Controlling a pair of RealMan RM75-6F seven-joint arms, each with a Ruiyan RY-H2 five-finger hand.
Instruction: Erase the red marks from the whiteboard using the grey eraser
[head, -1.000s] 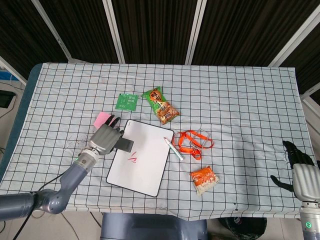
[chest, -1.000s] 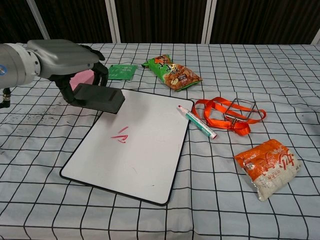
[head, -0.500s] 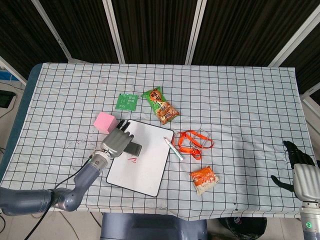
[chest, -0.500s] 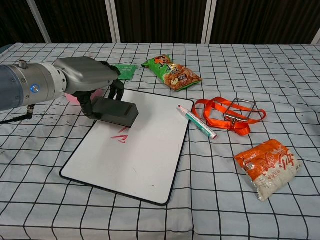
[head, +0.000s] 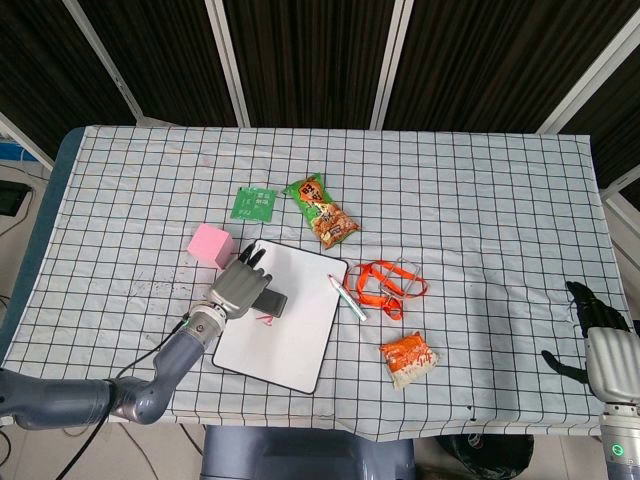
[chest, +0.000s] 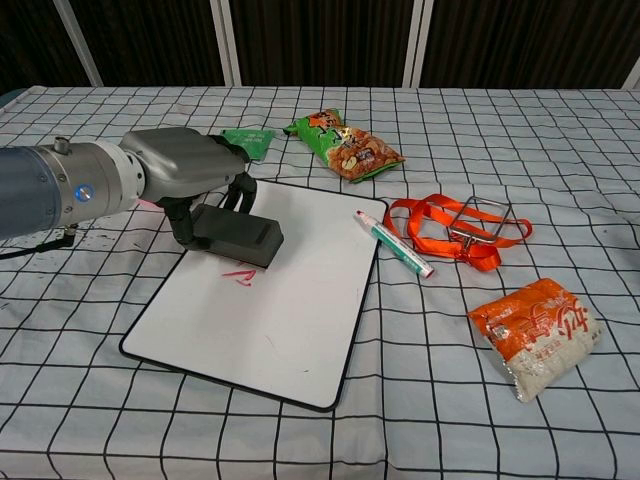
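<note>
The whiteboard (head: 300, 340) (chest: 300, 300) lies on the checked tablecloth, tilted a little. My left hand (head: 238, 290) (chest: 185, 172) holds the grey eraser (head: 271, 303) (chest: 240, 235) down on the board's upper left part. A small red mark (head: 267, 318) (chest: 239, 274) shows just below the eraser's near edge; any marks under the eraser are hidden. My right hand (head: 592, 335) hangs at the table's right edge, away from the board, its fingers apart and holding nothing. The chest view does not show it.
A pink block (head: 211, 244) lies left of the board. A green packet (head: 254, 203) (chest: 244, 144) and a snack bag (head: 321, 211) (chest: 346, 145) lie behind it. To its right are a marker (head: 347, 297) (chest: 393, 243), an orange lanyard (head: 385, 284) (chest: 455, 230) and an orange packet (head: 407, 358) (chest: 535, 335).
My left hand has lowered the eraser right and toward me onto the board, over the red marks. Less red shows now than a second ago. The right hand has not moved.
</note>
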